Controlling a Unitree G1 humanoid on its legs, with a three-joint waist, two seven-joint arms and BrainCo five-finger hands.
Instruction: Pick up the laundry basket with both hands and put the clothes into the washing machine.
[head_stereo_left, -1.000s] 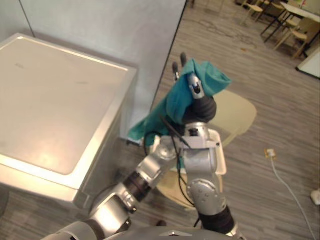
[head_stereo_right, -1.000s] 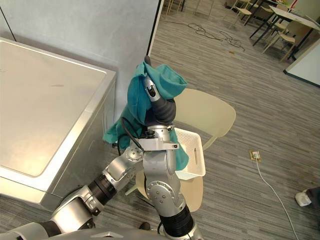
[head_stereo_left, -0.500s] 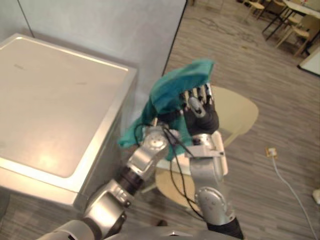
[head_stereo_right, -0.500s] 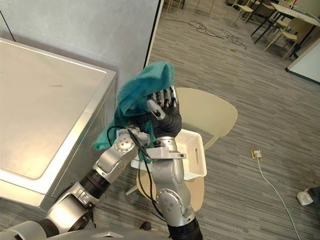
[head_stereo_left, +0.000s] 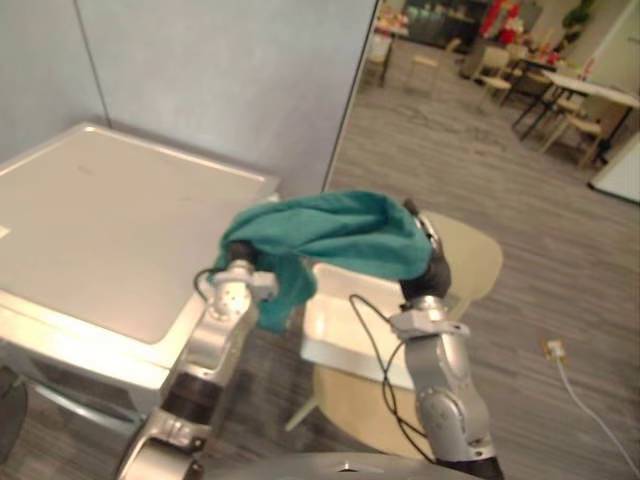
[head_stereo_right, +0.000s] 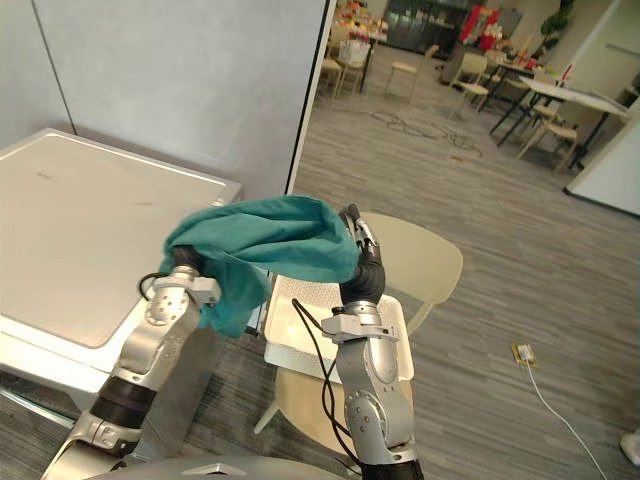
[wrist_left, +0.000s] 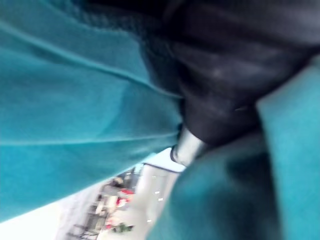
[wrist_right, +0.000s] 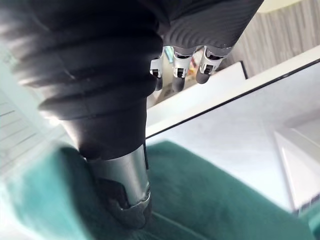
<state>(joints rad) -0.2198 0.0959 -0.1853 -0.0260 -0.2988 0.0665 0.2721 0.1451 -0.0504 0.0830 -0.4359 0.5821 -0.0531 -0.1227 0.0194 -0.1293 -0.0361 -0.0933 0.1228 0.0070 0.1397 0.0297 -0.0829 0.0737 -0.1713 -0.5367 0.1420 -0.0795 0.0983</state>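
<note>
The teal cloth lies draped over your hands, above the laundry basket beside the washing machine. Your right hand has relaxed fingers. The left hand fingers are hidden, so I cannot tell. Ungripped, the cloth may slip down.

- The left hand is buried in the teal cloth; in its own wrist view, dark cover and cloth blur together.
- The right hand has its palm side behind the same cloth, and its thumb tip sinks into a fold.
- The white basket has its far rim hidden by the hanging cloth and part of its side by the right arm.
- The washing machine runs off the left edge; its front is out of sight.
- The chair has its seat covered by the basket.
- The distant tables and chairs are too small to make out.
</note>
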